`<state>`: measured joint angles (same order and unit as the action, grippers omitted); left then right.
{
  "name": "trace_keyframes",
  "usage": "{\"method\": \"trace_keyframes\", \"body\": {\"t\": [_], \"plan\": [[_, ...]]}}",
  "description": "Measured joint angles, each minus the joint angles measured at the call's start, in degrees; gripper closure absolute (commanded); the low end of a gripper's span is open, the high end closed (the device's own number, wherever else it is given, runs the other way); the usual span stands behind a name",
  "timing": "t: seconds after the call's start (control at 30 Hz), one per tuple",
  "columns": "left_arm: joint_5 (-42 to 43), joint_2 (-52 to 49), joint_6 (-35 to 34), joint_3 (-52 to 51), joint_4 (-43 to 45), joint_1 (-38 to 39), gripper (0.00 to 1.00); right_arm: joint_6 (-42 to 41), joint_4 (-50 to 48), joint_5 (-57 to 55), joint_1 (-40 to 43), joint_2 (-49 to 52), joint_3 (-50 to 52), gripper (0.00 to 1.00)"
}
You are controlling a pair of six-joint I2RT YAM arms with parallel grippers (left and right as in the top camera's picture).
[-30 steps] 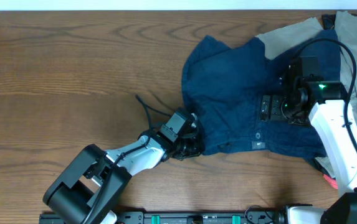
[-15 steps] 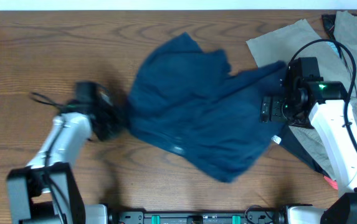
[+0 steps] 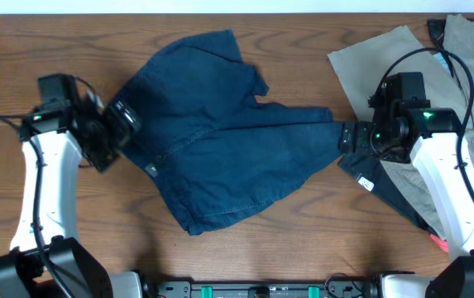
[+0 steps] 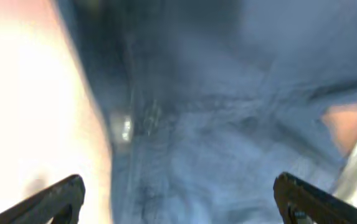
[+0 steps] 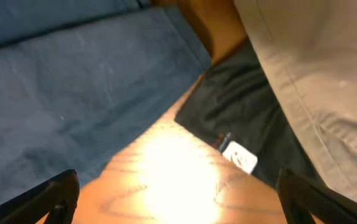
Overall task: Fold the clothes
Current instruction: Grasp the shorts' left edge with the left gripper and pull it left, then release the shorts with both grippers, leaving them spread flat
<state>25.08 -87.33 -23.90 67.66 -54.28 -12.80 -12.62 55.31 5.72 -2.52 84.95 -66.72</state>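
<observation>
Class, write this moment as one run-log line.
garment: dark navy-blue denim-like shorts spread out, unfolded | left gripper: jaws open over shorts | right gripper: jaws open beside leg end

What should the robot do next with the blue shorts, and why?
Probably the left gripper should grip and draw the waistband end a bit to the left to flatten the blue shorts. They lie wrinkled, with the near edge curled, between it and the right gripper at the other end. Folding likely works better flat.
</observation>
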Motion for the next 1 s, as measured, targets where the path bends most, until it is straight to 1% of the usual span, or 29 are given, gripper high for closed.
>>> {"method": "trace_keyframes", "body": {"t": [0.1,0.2,0.37,0.47,0.5,0.57,0.63,0.67,0.77,0.83,0.9,1.0], "plan": [[0.09,-0.07,0.11,-2.56,-4.11,4.48,0.02,0.00,-1.66,0.11,0.00,-0.02,0.00,0.01],[0.09,-0.09,0.13,-6.86,-4.26,10.12,0.02,0.00,-2.49,0.15,0.00,0.00,0.00,0.01],[0.28,-0.20,-2.29,-15.34,-2.78,19.58,0.02,0.00,-2.47,0.26,0.00,0.02,0.00,0.01],[0.28,-0.35,-5.18,-20.33,0.90,23.91,0.02,0.00,-2.47,0.28,0.00,0.02,0.00,0.01],[0.24,-0.37,-6.25,-22.03,2.99,25.35,0.12,0.00,-2.45,0.26,0.00,0.02,0.00,0.01],[0.17,-0.39,-8.46,-24.46,6.29,27.28,0.45,0.00,-2.47,0.26,0.00,0.02,0.00,0.01],[0.09,-0.44,-9.20,-26.08,8.98,28.50,0.85,0.00,-2.43,0.28,0.00,0.02,0.00,0.01],[-0.15,-0.44,-9.44,-26.53,9.42,28.87,0.94,0.00,-2.32,0.28,0.00,0.02,0.00,0.01],[-2.01,-0.44,-9.99,-26.71,7.87,28.70,0.94,0.00,-1.64,0.28,0.00,0.02,0.00,0.03],[-4.26,-0.44,-10.32,-26.69,4.68,27.43,0.94,-0.04,-1.09,0.28,0.00,0.02,0.00,0.04],[-7.28,-0.44,-9.92,-26.67,0.11,24.61,0.94,-0.04,-0.85,0.28,0.00,0.02,0.00,0.04],[-12.44,-0.44,-7.61,-26.10,-5.99,18.40,0.94,0.07,-0.74,0.83,0.00,0.02,0.00,0.07]]}}
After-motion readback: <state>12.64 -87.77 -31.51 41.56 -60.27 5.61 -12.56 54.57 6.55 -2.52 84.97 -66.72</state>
